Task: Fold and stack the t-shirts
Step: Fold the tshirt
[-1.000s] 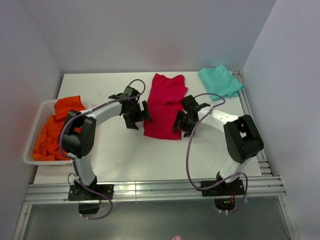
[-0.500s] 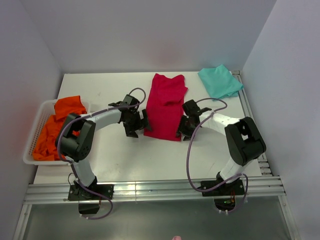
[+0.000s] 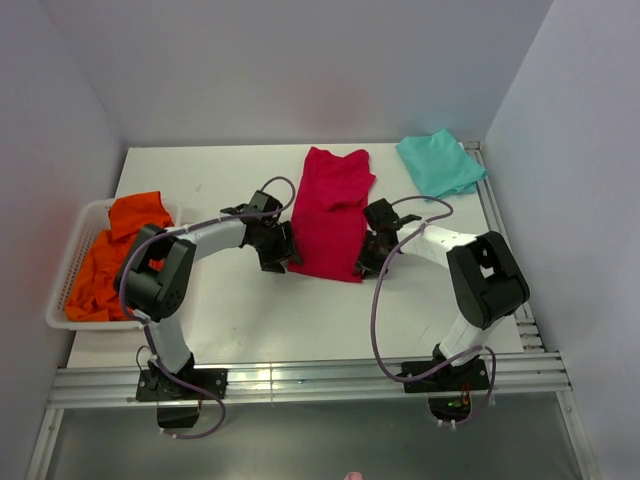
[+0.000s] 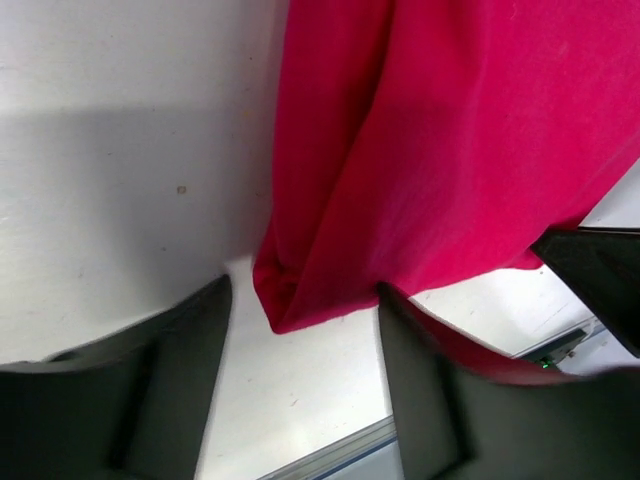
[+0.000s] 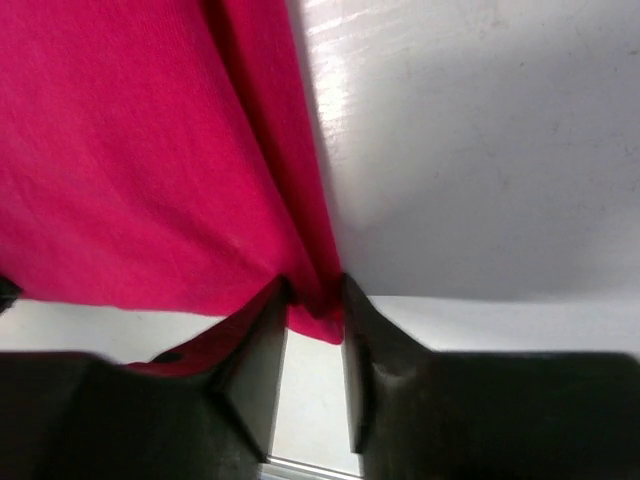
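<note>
Near-side tabletop (image 3: 300,320) between the arm bases is bare, an open passage. Red t-shirt (image 3: 330,215) fills the centre. Teal t-shirt (image 3: 438,165) takes the far right corner — white basket (image 3: 60,300) of orange garments (image 3: 105,265) blocks the left edge.

crimson t-shirt (image 3: 330,215): soft cloth, matt; a fine, slightly fuzzy knit is seen at close range.
teal t-shirt (image 3: 438,163): cloth, matt.
orange garments (image 3: 110,265): cloth, matt.
basket (image 3: 62,285): white plastic, smooth, slatted.
table (image 3: 200,190): white, smooth, faint sheen; small specks are noted.
left gripper (image 4: 303,295), right gripper (image 5: 315,300): fingers are recorded as matt black and smooth, plastic by look.
arm shells (image 3: 215,232): white, smooth, slight gloss.
front rails (image 3: 300,380): bare metal, reflective.
</note>
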